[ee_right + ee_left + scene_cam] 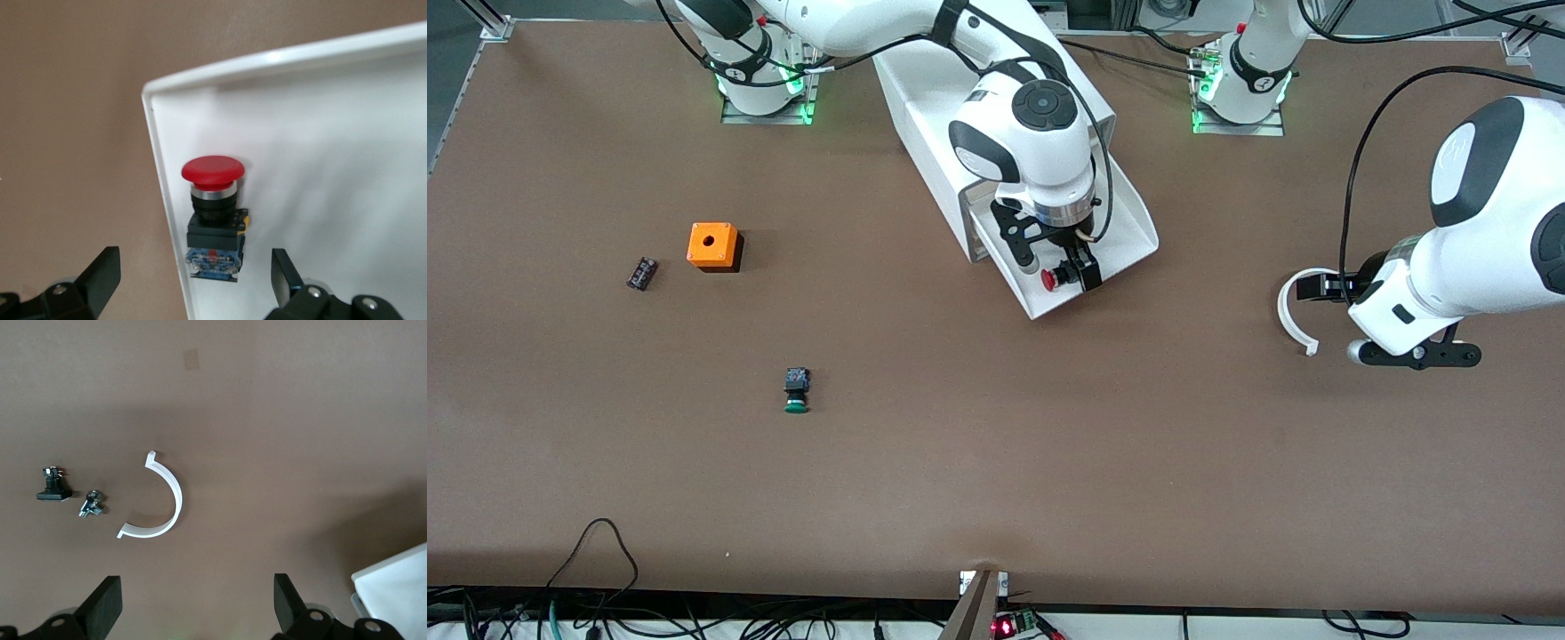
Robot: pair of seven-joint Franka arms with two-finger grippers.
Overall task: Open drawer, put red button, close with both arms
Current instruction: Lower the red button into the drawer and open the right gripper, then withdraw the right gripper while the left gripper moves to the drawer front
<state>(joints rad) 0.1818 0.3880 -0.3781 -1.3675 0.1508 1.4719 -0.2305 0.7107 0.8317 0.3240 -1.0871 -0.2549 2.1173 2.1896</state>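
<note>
Front view shows a brown desk (996, 462) with small things spread on it. Going from the right arm's end, there is a tiny dark part (641, 273), then an orange box (712, 245) with a hole on top. Nearer to the front camera than the box lies a green button (796, 391).

In the middle stands a white cabinet (925, 89). Its drawer (1129, 222) is pulled out toward the front camera. The red button (1051, 279) lies on its side in the drawer, close to the drawer's front corner. The right pincer (1069, 274) hangs just over it. In the right wrist view the button's (213, 213) red cap and black body rest on the white drawer floor (333, 153), close to the front wall. The pincer's fingers (100, 273) are spread wide, one on each side of the button, and they do not touch it.

At the left arm's end, a white curved strip (1291, 311) lies on the desk. The left pincer (1325, 287) hangs over it. In the left wrist view its fingers (103, 607) are spread wide too, with nothing between them. That view also shows the strip (163, 510), a small black part (52, 487) and a little silver piece (91, 504) just beside it.
</note>
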